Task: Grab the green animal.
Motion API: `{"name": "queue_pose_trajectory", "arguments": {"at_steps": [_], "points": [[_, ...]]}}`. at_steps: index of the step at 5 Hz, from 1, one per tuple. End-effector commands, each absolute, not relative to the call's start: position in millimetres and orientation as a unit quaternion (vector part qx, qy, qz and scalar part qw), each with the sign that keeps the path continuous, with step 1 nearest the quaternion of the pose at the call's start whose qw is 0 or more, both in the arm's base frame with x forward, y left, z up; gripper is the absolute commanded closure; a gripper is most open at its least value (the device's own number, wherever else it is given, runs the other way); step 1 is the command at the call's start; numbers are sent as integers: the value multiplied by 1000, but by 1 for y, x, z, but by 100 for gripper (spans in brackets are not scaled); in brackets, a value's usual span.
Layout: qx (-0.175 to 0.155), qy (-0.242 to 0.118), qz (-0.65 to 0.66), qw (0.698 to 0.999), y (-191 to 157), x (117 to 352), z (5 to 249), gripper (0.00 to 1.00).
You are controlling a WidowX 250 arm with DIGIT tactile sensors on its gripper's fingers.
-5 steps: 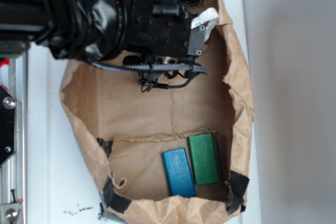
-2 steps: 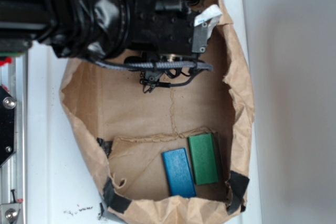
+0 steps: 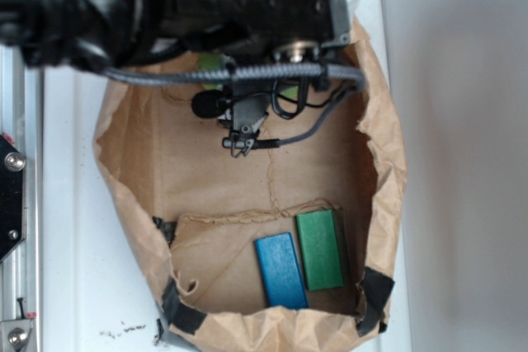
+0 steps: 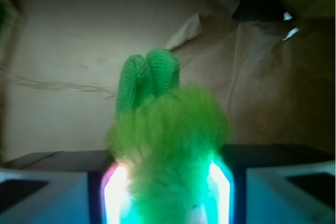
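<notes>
Two fingers [image 4: 52,192] clamped on the green animal [image 4: 168,145] low in the wrist frame (fuzzy middle pinched, smoother ears poking up), gripper [image 3: 247,80] black at the exterior frame's top, inside the paper bag [image 3: 384,162], blue block [image 3: 280,271] and dark green block [image 3: 319,249] side by side, lower right.

The black robot arm [image 3: 91,2] reaches in from the upper left, its wrist block over the far end of the crumpled brown paper bag [image 3: 388,162]. In the wrist view the gripper [image 4: 168,182] has both fingers [image 4: 47,190] pressed against the fuzzy green animal [image 4: 165,145], clamping it.
</notes>
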State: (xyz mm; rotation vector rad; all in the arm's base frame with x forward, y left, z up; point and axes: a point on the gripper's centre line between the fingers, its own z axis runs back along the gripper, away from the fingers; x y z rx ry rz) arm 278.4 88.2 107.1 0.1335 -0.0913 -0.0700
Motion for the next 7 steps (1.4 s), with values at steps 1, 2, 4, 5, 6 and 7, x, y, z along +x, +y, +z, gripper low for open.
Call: {"name": "queue_pose_trajectory", "arguments": {"at_steps": [1,2,4,5,6,7], "points": [[18,-84,7,996,98,299,188,100],[-3,-85,7,996,92,294,209,100],[-16,-122,11,992,72,273,220,100],[-21,-163,16,986,67,252,232,100],[-24,-168,18,985,69,247,239,100],[-14,-157,23,987,67,251,244,100]]}}
